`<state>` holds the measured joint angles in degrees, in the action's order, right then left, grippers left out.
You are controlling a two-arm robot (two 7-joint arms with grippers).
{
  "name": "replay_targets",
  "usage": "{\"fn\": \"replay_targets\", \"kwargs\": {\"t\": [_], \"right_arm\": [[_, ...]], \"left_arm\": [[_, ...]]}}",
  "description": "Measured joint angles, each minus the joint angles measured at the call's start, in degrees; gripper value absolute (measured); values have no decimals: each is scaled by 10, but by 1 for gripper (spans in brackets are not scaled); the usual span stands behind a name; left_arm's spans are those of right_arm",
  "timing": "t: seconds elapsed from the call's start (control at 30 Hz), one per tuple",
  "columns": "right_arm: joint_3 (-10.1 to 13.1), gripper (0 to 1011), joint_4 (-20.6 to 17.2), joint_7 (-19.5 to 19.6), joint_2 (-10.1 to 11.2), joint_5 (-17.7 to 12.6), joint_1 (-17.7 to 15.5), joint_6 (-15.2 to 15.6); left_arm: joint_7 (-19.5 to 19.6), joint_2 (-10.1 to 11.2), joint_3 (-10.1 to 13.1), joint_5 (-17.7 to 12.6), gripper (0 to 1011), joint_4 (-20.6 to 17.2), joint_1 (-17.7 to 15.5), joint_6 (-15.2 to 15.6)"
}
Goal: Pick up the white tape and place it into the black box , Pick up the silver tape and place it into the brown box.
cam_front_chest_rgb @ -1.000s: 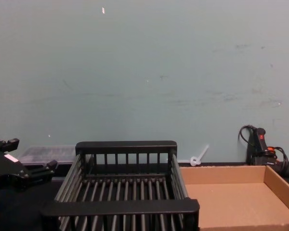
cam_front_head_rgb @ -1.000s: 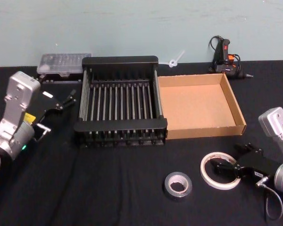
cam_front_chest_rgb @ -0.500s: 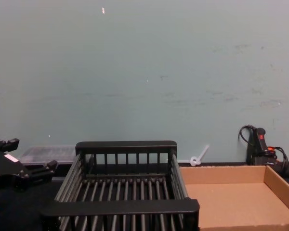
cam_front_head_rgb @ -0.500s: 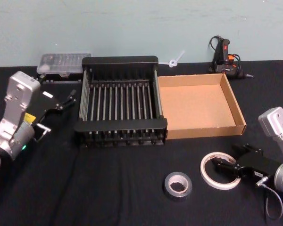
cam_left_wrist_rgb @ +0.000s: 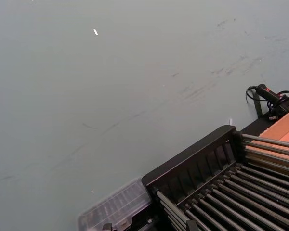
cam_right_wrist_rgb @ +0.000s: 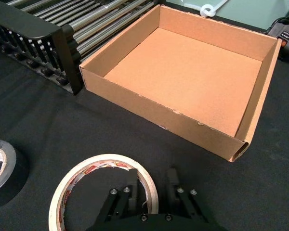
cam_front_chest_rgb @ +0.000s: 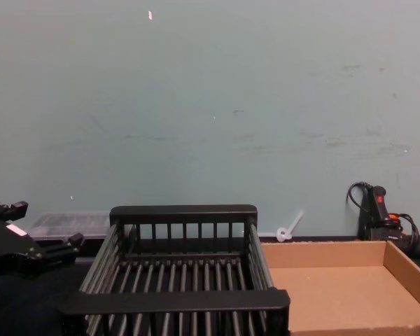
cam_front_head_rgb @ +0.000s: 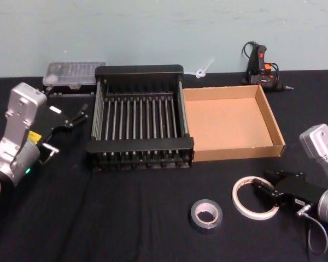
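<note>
Near brown box, front side | right gripper fingers open, straddling white tape rim | tape flat | left gripper parked, state unclear

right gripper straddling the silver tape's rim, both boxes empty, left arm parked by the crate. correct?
Not quite. The right gripper straddles the rim of the white tape, not the silver tape, which lies apart on the cloth; the right wrist view shows it. The rest holds: black box and brown box are empty, and the left gripper sits parked beside the crate.
</note>
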<state>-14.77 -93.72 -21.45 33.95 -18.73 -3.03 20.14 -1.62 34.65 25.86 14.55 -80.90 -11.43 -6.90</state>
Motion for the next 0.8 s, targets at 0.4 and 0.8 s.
{"fn": "replay_targets", "kwargs": {"t": [0.4, 0.8], "right_arm": [[0, 118, 0, 0, 0, 0, 0, 0], [0, 97, 0, 0, 0, 0, 0, 0]], "left_arm": [[0, 0, 0, 0, 1001, 0, 0, 0], [0, 0, 0, 0, 1001, 0, 0, 0]]}}
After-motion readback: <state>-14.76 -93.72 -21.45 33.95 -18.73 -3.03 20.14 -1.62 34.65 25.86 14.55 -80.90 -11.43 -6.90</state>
